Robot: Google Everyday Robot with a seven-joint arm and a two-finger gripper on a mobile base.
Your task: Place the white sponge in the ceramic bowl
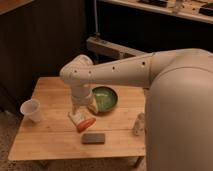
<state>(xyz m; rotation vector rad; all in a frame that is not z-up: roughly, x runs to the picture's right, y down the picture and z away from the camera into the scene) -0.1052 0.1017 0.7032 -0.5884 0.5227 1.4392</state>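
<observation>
Our bulky white arm (180,100) reaches across the wooden counter (50,90), jaws high above it at the white sponge (75,119) near the ceramic bowl (106,95), presumably to lift it in, though we cannot tell whether they grip.

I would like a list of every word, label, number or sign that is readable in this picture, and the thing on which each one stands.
None: no text can be read in this view.
The ceramic bowl, the white sponge, the cup, the dark grey block and the table show no lettering.
The gripper, raised at the white sponge beside the bowl, shows no mark either.
</observation>
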